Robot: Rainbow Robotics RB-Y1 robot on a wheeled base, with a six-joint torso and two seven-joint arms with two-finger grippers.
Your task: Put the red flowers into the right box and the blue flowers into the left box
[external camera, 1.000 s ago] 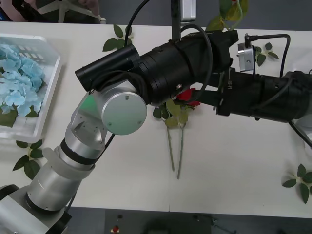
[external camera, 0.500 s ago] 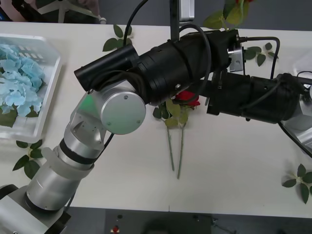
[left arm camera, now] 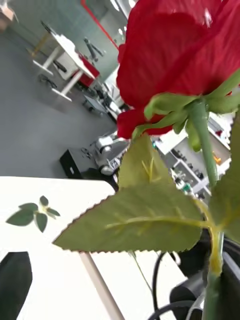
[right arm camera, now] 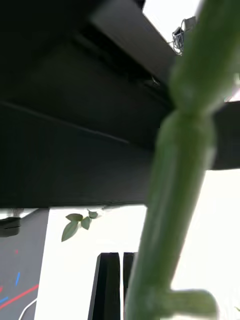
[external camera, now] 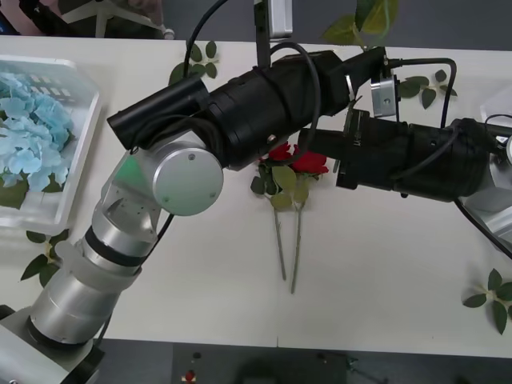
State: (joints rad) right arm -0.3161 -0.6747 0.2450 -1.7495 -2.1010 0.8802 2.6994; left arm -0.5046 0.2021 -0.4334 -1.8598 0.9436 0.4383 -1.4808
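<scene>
Two red flowers (external camera: 308,162) lie mid-table, their stems (external camera: 282,250) pointing toward me. My left arm reaches across them, and its gripper (external camera: 364,68) is raised, shut on another red flower (left arm camera: 175,50). That flower's leaves (external camera: 364,16) show at the top, and its stem (right arm camera: 175,165) passes close by the right wrist camera. My right gripper (right arm camera: 122,257) sits under the left arm beside the lying flowers, its fingers together with nothing between them. The blue flowers (external camera: 32,132) fill the left box (external camera: 86,140). A white rim (external camera: 501,120) at the far right looks like the right box.
Loose green leaf sprigs lie at the back (external camera: 196,64), at the front left (external camera: 44,264), at the front right (external camera: 496,292) and behind the right arm (external camera: 424,84). The two arms cross over the middle of the table.
Both arms have shifted left. The right arm has slid a little toward the lying red flowers. The held red flower moved left with the left gripper.
</scene>
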